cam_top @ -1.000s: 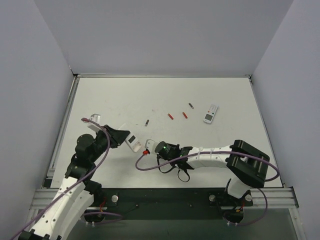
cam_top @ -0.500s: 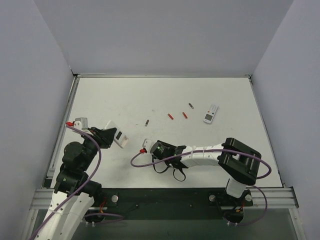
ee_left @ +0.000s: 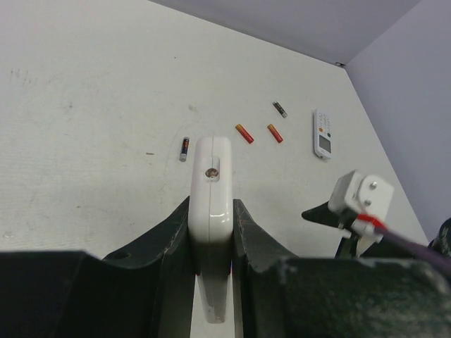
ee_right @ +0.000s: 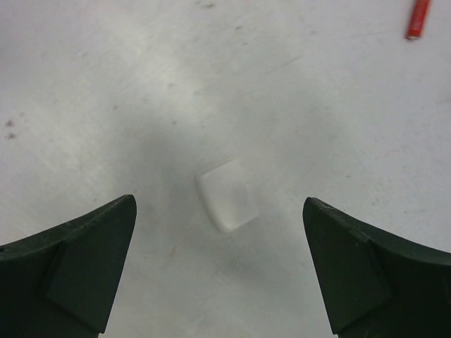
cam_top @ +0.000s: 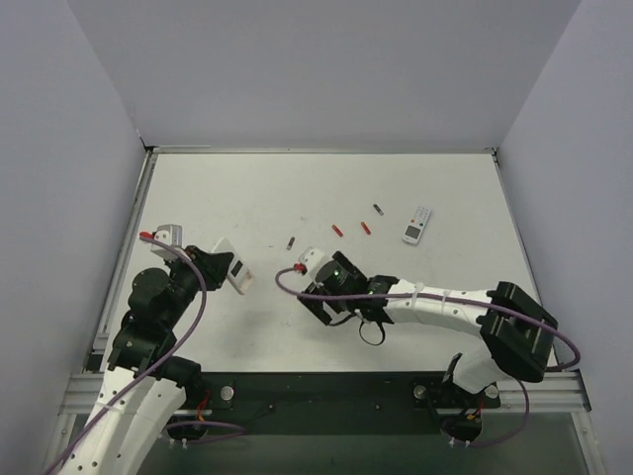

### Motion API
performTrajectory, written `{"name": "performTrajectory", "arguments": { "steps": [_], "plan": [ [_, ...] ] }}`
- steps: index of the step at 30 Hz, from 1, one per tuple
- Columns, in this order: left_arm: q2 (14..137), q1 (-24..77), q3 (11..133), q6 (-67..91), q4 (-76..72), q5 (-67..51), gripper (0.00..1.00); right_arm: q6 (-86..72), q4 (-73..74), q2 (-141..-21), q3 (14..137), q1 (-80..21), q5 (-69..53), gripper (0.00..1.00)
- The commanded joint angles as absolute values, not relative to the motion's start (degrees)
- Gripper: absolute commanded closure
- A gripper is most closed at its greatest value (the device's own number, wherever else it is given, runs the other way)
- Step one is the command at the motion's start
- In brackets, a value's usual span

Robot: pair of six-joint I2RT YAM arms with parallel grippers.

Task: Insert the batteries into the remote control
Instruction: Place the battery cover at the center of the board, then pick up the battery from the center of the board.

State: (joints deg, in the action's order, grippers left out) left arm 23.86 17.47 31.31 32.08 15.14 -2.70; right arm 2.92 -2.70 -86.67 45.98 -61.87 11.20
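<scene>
Table: white top (cam_top: 425, 178), boxed in by pale lilac-grey walls (cam_top: 326, 69) on the left, far and right sides.
Remote control: the remote control (cam_top: 229, 265) is lifted off the table at the near left, clamped in the left gripper (cam_top: 226, 267). In the left wrist view it stands out edge-on between the black fingers (ee_left: 173, 236), and only plain white surfaces and one small round hole show.
Left gripper: closed narrow on the remote's front and back faces, with both fingers touching it.
Batteries: the two red batteries (cam_top: 338, 231) lie on the table right of centre, toward the far side. They are near each other but apart, with the second one (cam_top: 365, 228) to the right, and both are well apart from the held remote.
Right gripper: the right gripper (cam_top: 324, 300) is spread wide near the table's middle and holds nothing.
White piece: a small, flat, rounded white piece (ee_right: 227, 196) lies on the table between the two spread fingers (ee_right: 91, 260), touching neither.
Right wrist view: one red battery shows at its upper right corner; I cannot tell which of the two.
Dark cylinders: one (cam_top: 291, 241) lies left of the batteries, and another (cam_top: 378, 209) lies farther and to their right.
White-faced remote: the white-faced remote (cam_top: 417, 225) lies flat on the table, right of the batteries.
</scene>
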Motion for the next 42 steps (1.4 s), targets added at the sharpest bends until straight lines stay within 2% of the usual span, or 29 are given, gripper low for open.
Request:
{"name": "performTrajectory", "arguments": {
  "steps": [1, 8, 17, 19, 26, 33, 36, 42],
  "plan": [
    [27.68, 17.14, 36.56, 29.62, 14.33, -5.79, 1.00, -11.40, -0.26, -80.78, 49.21, -53.72, 9.32, 0.00],
    [36.20, 16.26, 38.75, 28.66, 11.26, -13.52, 1.00, -13.80, 4.82, -81.29, 56.58, -41.32, 2.55, 0.00],
    [47.45, 14.42, 46.49, 24.52, 11.95, -19.95, 1.00, -13.71, 12.56, -92.28, 66.88, -29.63, -2.81, 0.18],
    [49.30, 13.54, 46.41, 25.22, 10.73, -22.75, 1.00, -14.15, 12.66, -94.73, 68.37, -27.70, -3.08, 0.20],
    [49.31, 10.72, 43.16, 24.88, 9.30, -24.08, 1.00, -13.62, 13.62, -101.51, 73.29, -24.26, -3.69, 0.43],
    [49.22, 11.51, 42.63, 22.59, 11.25, -25.22, 1.00, -12.05, 14.15, -107.75, 78.30, -23.03, -3.16, 0.52],
    [49.39, 12.04, 43.06, 21.54, 12.13, -24.79, 1.00, -11.17, 14.94, -110.82, 80.93, -22.94, -2.81, 0.61],
    [49.22, 12.74, 43.33, 20.21, 13.80, -23.56, 1.00, -10.20, 16.17, -115.74, 84.20, -22.59, -1.06, 0.65]
  ]
}}
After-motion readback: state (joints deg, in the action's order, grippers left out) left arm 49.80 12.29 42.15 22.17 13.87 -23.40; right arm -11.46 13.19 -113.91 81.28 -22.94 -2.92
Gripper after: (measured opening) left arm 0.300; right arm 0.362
